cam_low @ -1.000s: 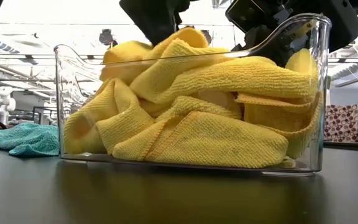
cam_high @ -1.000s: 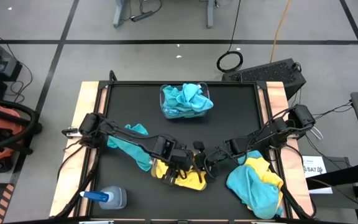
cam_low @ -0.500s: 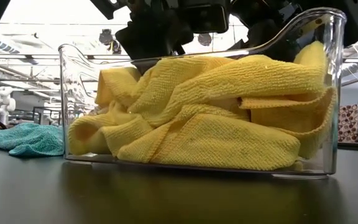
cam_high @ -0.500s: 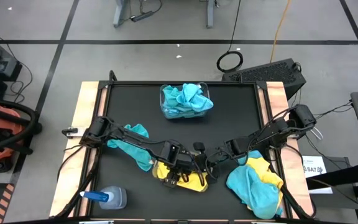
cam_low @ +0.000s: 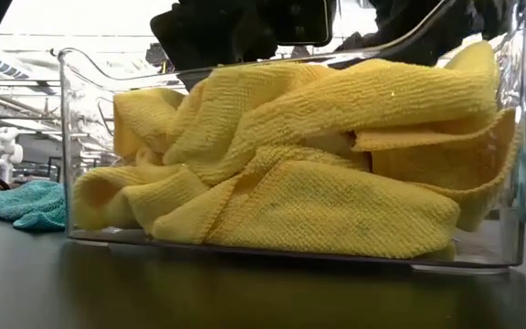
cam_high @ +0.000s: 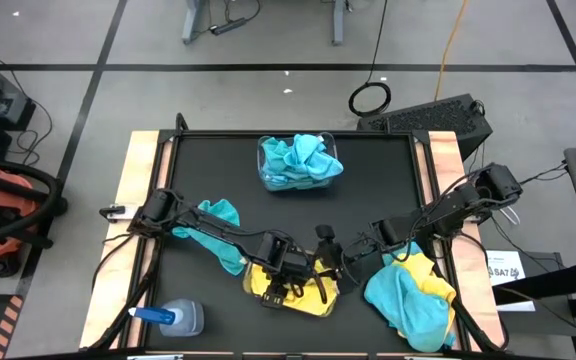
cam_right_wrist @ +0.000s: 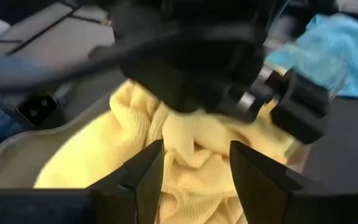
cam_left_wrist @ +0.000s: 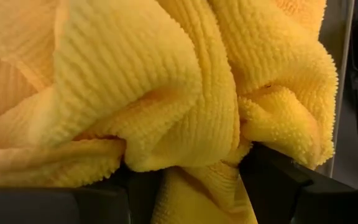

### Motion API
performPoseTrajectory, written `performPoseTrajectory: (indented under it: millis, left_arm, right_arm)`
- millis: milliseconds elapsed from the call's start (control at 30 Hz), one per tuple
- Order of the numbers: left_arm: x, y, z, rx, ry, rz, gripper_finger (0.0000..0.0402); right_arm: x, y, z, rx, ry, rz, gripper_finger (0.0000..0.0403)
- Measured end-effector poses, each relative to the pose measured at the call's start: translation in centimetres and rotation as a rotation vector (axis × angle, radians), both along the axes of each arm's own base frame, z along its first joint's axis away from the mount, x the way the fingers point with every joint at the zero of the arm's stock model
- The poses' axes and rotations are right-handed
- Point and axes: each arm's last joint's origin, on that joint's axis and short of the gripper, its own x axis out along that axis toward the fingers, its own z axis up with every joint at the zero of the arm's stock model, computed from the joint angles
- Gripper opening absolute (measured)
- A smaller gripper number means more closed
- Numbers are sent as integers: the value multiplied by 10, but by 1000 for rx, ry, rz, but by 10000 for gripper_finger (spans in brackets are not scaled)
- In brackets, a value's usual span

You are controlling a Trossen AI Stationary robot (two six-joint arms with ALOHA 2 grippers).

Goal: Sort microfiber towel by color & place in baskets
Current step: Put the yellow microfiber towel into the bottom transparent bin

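Observation:
A clear basket near the table's front middle is heaped with yellow microfiber towels. My left gripper reaches down into it, and a fold of yellow towel fills the gap between its fingers. My right gripper is open at the basket's right end, just over the yellow towels; whether it touches them I cannot tell. A second basket at the far middle holds turquoise towels. My left gripper has a thick bunched fold of yellow towel between its two fingers, several layers deep. The fingers come from above, pointing down into the basket. The fold is not lifted and lies on the other yellow towels in the basket.
One turquoise towel lies on the table under the left arm. A mixed heap of turquoise and yellow towels sits at the front right. A clear spray bottle with a blue cap lies at the front left corner.
My left gripper has gone toward the table's near edge and down into the yellow basket. The heap of yellow towels has been pressed lower. The basket has slid a little toward the near edge.

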Motion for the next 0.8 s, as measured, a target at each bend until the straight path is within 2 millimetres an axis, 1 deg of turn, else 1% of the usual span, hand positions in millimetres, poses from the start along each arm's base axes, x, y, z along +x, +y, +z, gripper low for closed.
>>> performPoseTrajectory:
  millis: [200,400,500,633,800]
  left_arm:
    - [-1,-4,1,-9,13,28,212]
    - [1,-11,17,-18,-2,15,212]
    - [-1,-14,30,-22,-15,5,212]
    - [-6,-12,50,-18,-48,7,212]
    - [-17,-7,78,10,-119,28,212]
  right_arm:
    - [-10,1,19,5,-53,23,180]
    - [-24,3,37,9,-81,47,180]
    - [-32,3,44,7,-72,54,180]
    - [-42,4,52,20,-68,63,180]
    - [-47,5,54,22,-51,71,180]
